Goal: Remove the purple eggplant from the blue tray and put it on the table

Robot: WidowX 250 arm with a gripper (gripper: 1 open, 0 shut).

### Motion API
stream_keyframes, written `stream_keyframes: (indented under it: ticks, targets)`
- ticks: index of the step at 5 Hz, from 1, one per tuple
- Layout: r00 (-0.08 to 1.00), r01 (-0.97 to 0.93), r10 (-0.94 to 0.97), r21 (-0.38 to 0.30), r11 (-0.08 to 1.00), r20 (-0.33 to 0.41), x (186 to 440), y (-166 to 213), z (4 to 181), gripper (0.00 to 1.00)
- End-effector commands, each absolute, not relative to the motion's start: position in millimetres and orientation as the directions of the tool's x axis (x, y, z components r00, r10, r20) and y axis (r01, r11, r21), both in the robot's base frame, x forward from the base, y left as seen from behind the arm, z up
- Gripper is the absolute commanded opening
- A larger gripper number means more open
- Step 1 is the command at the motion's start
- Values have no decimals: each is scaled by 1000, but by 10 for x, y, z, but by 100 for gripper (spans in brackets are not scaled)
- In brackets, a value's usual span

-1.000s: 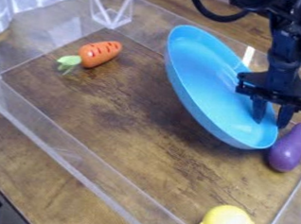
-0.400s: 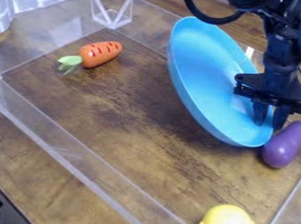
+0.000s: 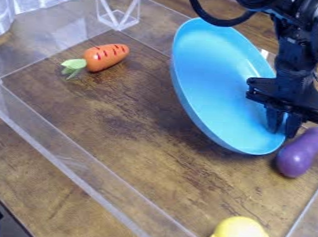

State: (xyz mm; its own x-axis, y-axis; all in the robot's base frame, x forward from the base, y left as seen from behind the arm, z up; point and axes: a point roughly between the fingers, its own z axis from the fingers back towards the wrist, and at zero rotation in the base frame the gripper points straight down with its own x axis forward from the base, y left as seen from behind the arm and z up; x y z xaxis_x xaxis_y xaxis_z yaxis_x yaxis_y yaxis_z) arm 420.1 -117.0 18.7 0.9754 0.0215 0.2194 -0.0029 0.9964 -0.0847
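Observation:
The blue tray [image 3: 217, 79] stands tilted steeply, its inside facing the camera and its lower rim on the table [image 3: 121, 129]. My gripper [image 3: 289, 121] points down at the tray's right rim, and its dark fingers are closed on that rim. The purple eggplant [image 3: 301, 152] lies on the wood just right of the tray's lower edge, outside it and below my fingers. Nothing is in the tray.
An orange carrot [image 3: 103, 57] lies at the far left of the table. A yellow lemon [image 3: 240, 236] sits at the near edge. Clear acrylic edging [image 3: 66, 161] borders the table, and a clear container [image 3: 121, 8] stands at the back.
The tray has tipped up further, its upper rim higher and its inside turned more toward the camera. My fingers have closed in on its rim. The eggplant stays beside the tray.

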Motion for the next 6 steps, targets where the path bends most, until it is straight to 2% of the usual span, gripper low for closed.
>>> stream_keyframes:
  ticks: [1,4,6]
  targets:
    - [983,26,-13,-70,997,183,4202,-1074,124,0]
    - [973,166,-152,-68,984,172,4281,-1351,271,0]
    - [970,197,-186,-59,979,156,4259,-1504,217,0]
